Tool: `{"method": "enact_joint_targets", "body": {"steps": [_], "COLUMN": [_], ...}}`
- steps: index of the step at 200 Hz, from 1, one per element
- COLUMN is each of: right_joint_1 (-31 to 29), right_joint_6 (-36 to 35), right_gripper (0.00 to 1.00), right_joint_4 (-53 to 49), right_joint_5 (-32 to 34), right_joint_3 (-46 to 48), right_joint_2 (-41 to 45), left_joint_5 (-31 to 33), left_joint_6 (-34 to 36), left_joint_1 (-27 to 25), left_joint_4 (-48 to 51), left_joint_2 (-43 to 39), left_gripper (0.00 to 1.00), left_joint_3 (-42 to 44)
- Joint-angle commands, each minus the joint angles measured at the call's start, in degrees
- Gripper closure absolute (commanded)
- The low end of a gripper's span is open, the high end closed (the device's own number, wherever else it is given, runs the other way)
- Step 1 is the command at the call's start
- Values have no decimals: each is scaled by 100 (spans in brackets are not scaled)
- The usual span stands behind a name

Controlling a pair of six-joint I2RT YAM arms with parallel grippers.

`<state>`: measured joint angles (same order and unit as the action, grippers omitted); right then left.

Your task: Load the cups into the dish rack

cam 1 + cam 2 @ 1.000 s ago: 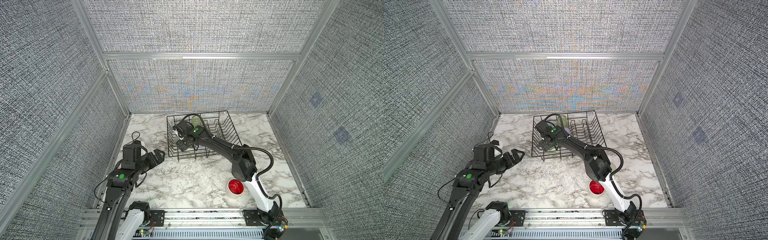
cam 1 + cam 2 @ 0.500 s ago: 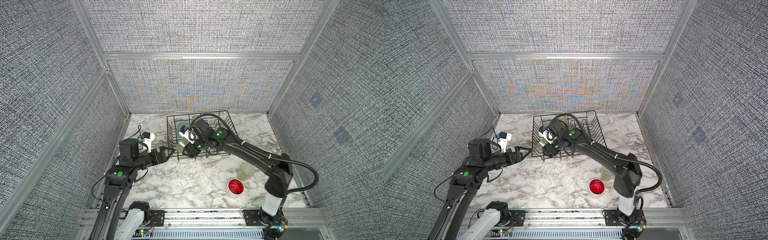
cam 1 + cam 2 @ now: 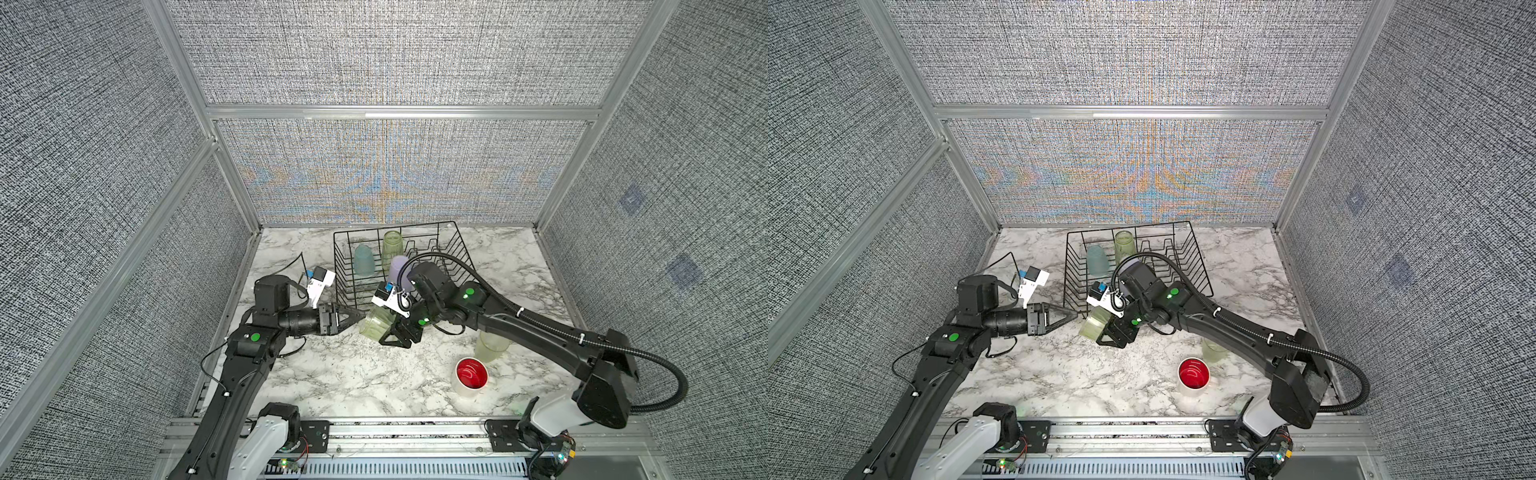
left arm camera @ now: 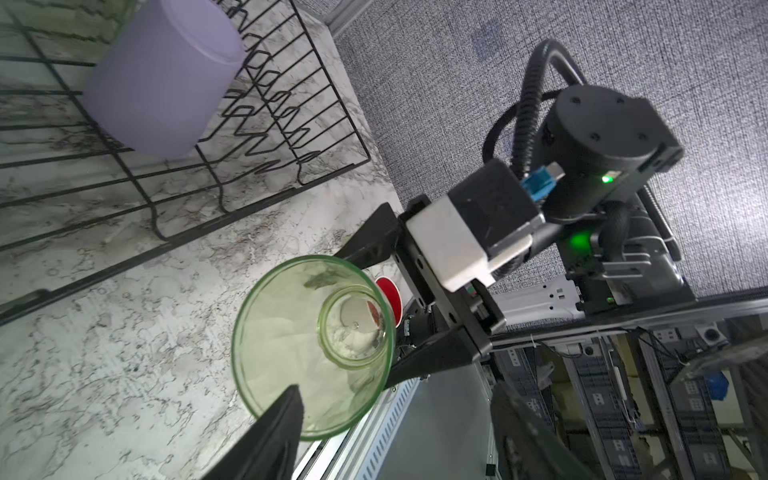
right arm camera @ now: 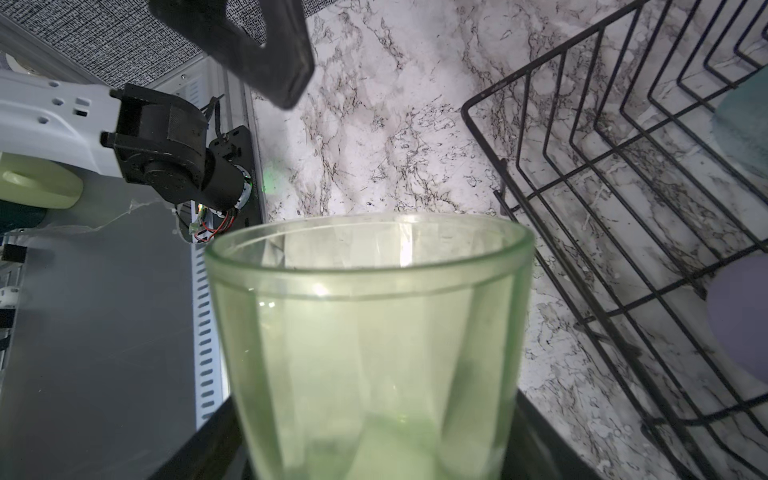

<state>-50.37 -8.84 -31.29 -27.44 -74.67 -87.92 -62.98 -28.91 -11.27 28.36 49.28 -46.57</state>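
Green cup (image 3: 376,323) hangs tilted just before rack (image 3: 343,274), right gripper (image 3: 390,332) clamped on lower body. Left gripper (image 3: 354,319) spread wide near mouth. Probably light, rigid, slick, maybe breakable; take side wall, gently.

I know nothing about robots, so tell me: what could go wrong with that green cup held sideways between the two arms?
1. The right tool holds the clear green cup on its side, and the left tool is open at its rim. If the right lets go before the left grips, the cup could drop onto the marble table.
2. The right arm passes over the frosted yellow-green cup; a low swing might knock it over.
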Motion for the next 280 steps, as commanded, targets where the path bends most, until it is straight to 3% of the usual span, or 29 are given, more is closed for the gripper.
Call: {"method": "enact_joint_targets", "body": {"steps": [1, 36, 64, 73, 101, 115, 140, 165, 179, 224, 280], "right_joint_1": [-23, -34, -68, -78, -78, -78, -33, 90, 162, 379, 802], "right_joint_6": [-109, -142, -199, -203, -235, -285, -746, -997, -844, -9, 1234], "right_gripper": [28, 28, 28, 28, 28, 24, 7, 1, 1, 1, 5], "right_joint_4": [468, 587, 759, 656, 911, 1017, 1029, 1994, 2844, 7491, 9650], "right_joint_5": [-300, -361, -388, -385, -376, -457, -806, -934, -891, -440, -1028], "right_joint_3": [3, -188, -197, -291, -86, 59, 467, 1417, 2112, 4420, 4514], "right_joint_2": [-41, -176, -308, -357, -290, -165, 268, 980, 1481, 2421, 1693], "left_joint_5": [-293, -11, -95, -58, 53, 28, -212, -498, -599, -832, -714], "left_joint_6": [-1, -3, -168, -98, 276, 224, -338, -968, -1495, -2365, -3059], "left_joint_1": [-122, -344, -555, -633, -667, -666, -666, -682, -682, -757, -1065], "left_joint_4": [-272, -242, -517, -423, 105, 68, -594, -1192, -1802, -2915, -4096], "left_joint_2": [113, 237, 322, 390, 626, 640, 638, 625, 582, 463, 675], "left_gripper": [31, 34, 47, 56, 100, 100, 100, 100, 100, 100, 100], "left_joint_3": [86, 225, 251, 209, -46, -85, -33, -31, 48, 27, 121]}}
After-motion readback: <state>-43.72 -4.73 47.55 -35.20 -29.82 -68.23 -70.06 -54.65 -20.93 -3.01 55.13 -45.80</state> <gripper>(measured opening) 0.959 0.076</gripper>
